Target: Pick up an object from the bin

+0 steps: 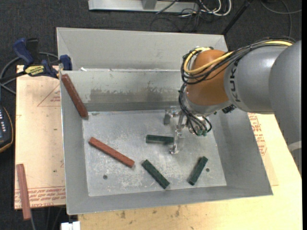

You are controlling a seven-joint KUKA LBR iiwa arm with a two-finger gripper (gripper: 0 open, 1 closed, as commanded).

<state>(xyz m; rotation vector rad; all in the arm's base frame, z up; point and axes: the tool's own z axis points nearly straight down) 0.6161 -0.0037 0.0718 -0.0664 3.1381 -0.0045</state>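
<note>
My gripper [174, 145] hangs low over the middle of the bin floor, under the orange wrist cover. A short dark green bar [159, 139] lies flat just to its left, and the bar's right end reaches the gripper's metal tip. Whether the bar is gripped cannot be told. Two more dark green bars lie nearer the front: one [155, 173] at front centre, set diagonally, and one [197, 170] at the front right, tilted.
A long red-brown bar [111, 152] lies diagonally on the left of the floor. Another red-brown bar [74, 96] leans against the left wall at the back. The arm and its cables cover the bin's back right.
</note>
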